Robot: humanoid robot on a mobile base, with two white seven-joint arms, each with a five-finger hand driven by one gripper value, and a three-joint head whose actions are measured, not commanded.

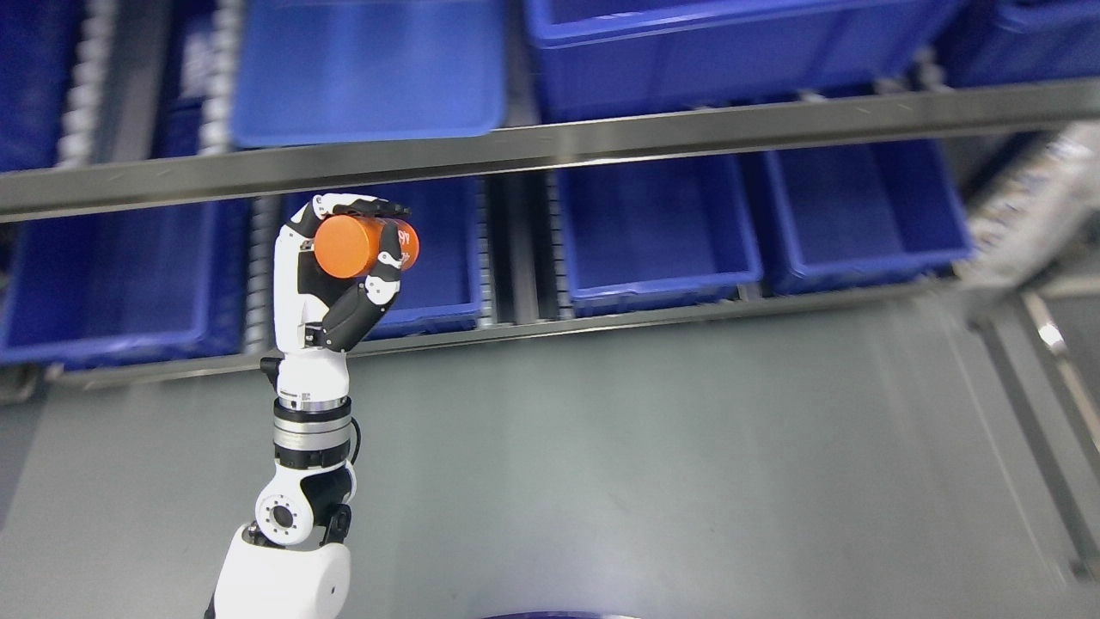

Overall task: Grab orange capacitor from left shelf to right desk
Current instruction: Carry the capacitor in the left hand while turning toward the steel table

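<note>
My left hand (365, 249) is raised in front of the shelf, its arm coming up from the lower left. Its fingers are curled around an orange capacitor (352, 246), a short cylinder lying sideways with its round end face toward me. Black fingertips (388, 209) wrap over the top and the thumb presses from below. The capacitor hangs in the air before a blue bin (447, 258) on the lower shelf level. My right hand does not show.
A metal shelf rail (601, 142) crosses the view above the hand. Blue bins (657, 232) line both shelf levels. Below the shelf lies grey floor (644, 464). A blurred metal frame (1031, 215) slants at the right edge.
</note>
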